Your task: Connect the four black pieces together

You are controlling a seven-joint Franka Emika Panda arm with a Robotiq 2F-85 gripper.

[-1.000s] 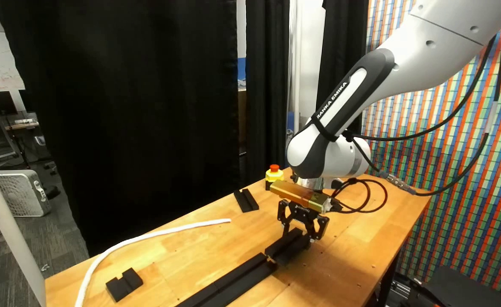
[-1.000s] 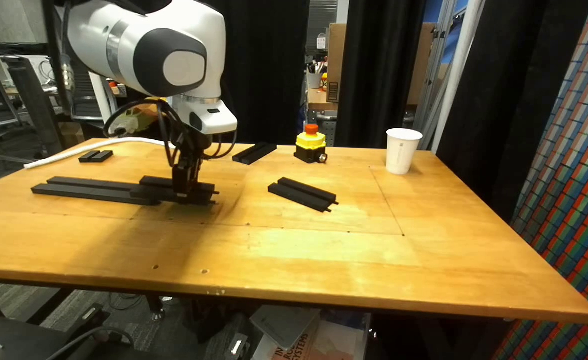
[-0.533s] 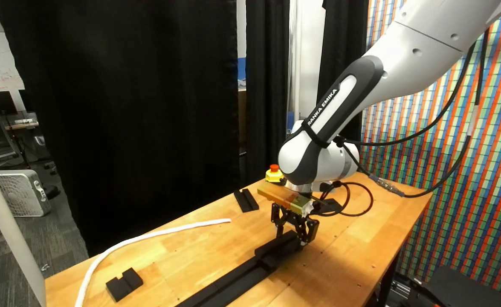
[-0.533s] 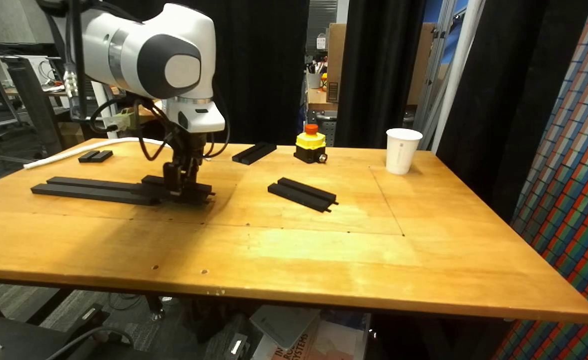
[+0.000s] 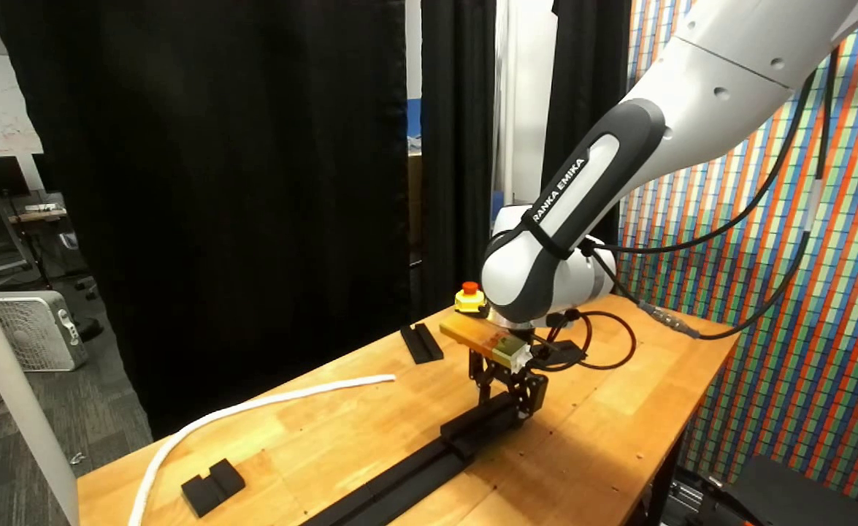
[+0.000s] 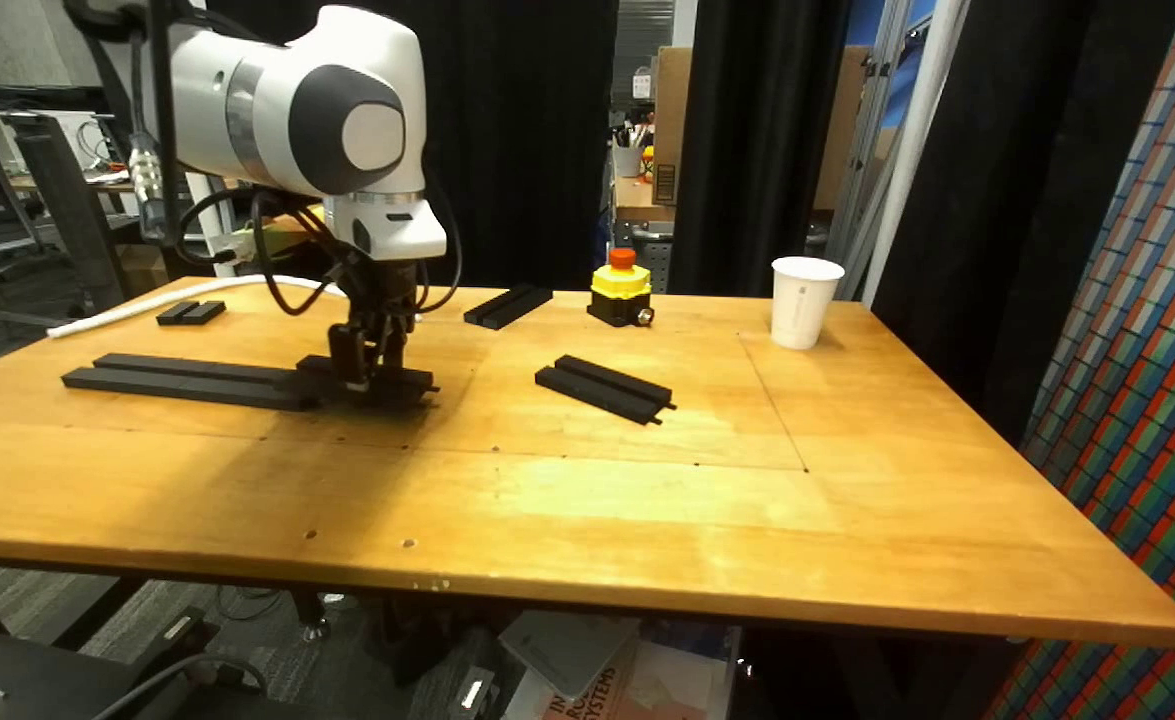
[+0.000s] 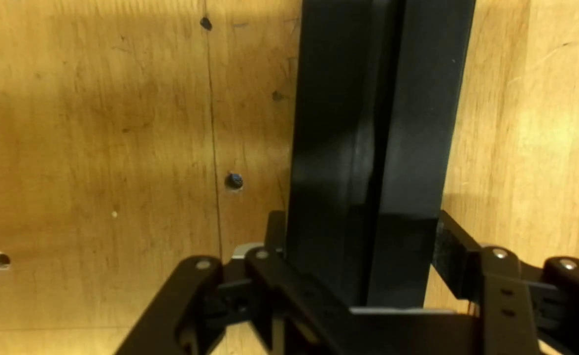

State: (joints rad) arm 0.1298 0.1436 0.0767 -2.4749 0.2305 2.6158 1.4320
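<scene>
Black bar (image 5: 472, 420) clasped widthwise by the end effector (image 7: 359, 234), at the end of the longer rail (image 6: 177, 384) — contact unclear.

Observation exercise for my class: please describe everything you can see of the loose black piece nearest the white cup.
The loose black piece is a straight-edged bar, matte and plastic-looking. Two long raised strips run its length with a groove between, and two small prongs stick out of the end nearer the white cup. It lies flat on the wooden table, groove up, joined to nothing; only the table appears to touch it. Its underside is hidden.
</scene>
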